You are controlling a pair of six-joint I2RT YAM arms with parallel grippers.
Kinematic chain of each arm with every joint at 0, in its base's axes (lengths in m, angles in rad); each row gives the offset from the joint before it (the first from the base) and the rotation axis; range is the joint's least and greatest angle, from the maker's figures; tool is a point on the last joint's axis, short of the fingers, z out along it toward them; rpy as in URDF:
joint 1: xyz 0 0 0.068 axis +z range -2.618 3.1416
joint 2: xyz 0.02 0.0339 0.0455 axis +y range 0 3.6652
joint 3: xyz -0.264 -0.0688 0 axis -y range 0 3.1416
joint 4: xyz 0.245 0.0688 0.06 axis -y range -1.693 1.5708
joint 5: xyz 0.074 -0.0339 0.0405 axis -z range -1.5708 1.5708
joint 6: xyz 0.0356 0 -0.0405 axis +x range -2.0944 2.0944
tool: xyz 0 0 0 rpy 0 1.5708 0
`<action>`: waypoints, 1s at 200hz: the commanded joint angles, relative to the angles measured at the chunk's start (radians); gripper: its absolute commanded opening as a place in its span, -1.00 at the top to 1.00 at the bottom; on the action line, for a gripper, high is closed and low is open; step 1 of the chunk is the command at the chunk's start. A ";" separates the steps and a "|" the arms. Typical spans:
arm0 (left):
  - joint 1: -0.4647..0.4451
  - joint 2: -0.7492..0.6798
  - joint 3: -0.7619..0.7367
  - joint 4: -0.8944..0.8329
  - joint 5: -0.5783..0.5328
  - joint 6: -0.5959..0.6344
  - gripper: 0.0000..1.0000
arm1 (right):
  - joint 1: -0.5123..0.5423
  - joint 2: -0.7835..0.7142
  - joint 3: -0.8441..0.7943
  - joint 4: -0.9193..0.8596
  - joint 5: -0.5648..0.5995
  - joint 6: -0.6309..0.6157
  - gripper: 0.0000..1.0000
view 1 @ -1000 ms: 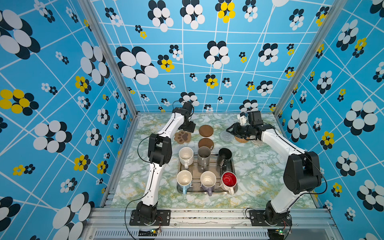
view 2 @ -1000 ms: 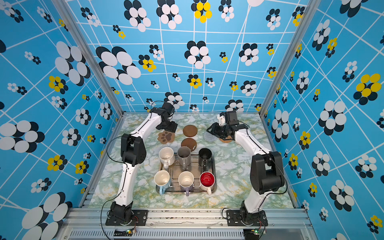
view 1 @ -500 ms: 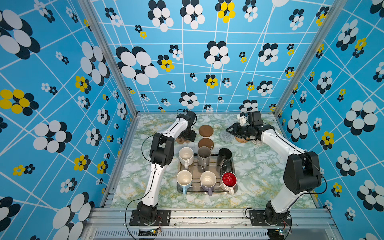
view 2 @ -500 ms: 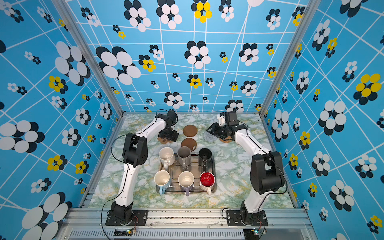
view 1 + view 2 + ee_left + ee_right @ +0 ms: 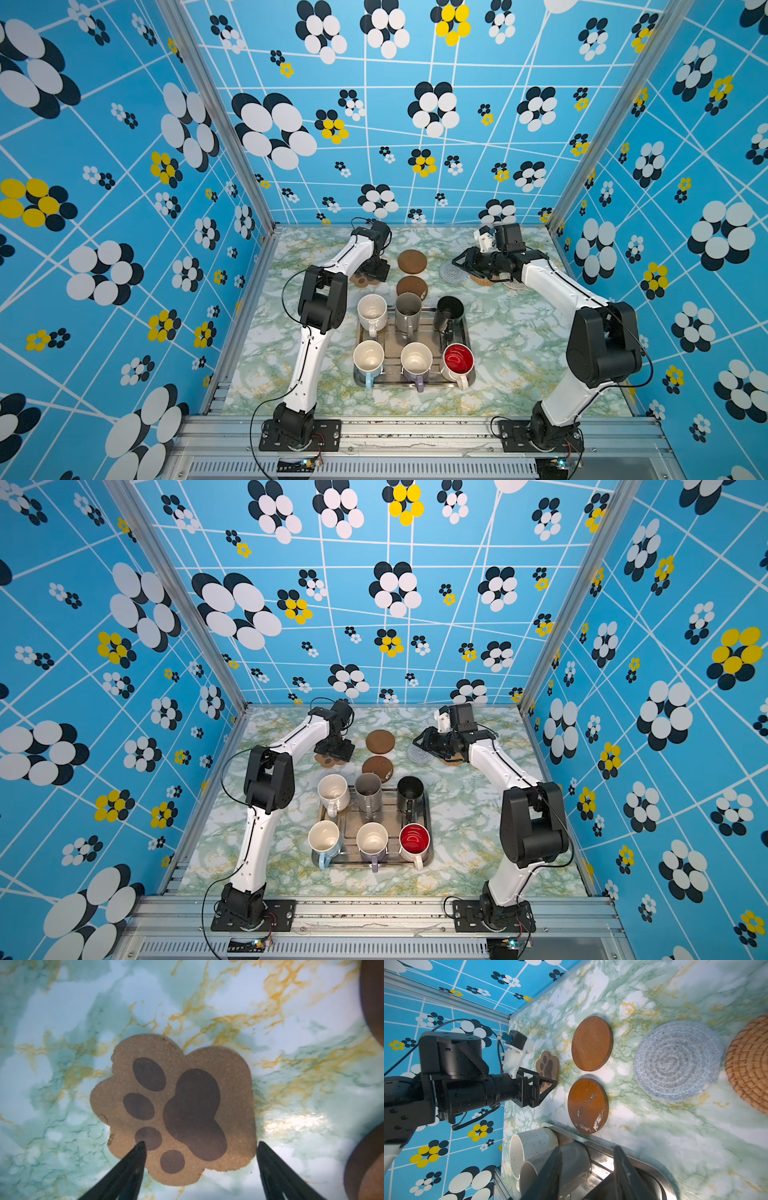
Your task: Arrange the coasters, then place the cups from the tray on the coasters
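My left claw (image 5: 200, 1142) open, over paw coaster (image 5: 172, 1105) on surface (image 5: 519, 353). My right claw (image 5: 587, 1147) part-open, empty. Six coasters: one paw, two discs (image 5: 412, 261), two woven (image 5: 453, 272), one rattan (image 5: 482, 279). Six cups (image 5: 372, 309) in one tray (image 5: 428, 340).

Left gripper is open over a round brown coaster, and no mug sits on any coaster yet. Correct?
Not quite: the left gripper is open over the paw coaster, not a round brown one; the left wrist view shows it. The rest holds.
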State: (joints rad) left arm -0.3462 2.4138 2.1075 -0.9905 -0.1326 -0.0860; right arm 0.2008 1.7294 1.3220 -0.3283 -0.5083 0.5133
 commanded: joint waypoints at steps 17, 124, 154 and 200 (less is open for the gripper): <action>0.041 0.004 -0.012 0.007 -0.021 -0.010 -0.66 | 0.005 0.020 0.000 0.004 -0.016 0.008 0.15; 0.112 0.030 0.071 -0.015 -0.036 0.012 -0.64 | 0.006 0.040 0.015 -0.001 -0.021 0.008 0.14; 0.111 -0.003 0.071 -0.014 -0.010 -0.003 -0.64 | 0.007 0.064 0.050 -0.016 -0.031 0.005 0.15; 0.099 -0.126 0.069 0.019 0.086 -0.033 -0.61 | 0.020 0.181 0.215 -0.179 -0.036 -0.090 0.21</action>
State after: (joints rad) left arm -0.2379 2.4096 2.1548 -0.9829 -0.1230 -0.0944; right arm 0.2035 1.8404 1.4334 -0.3801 -0.5274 0.4931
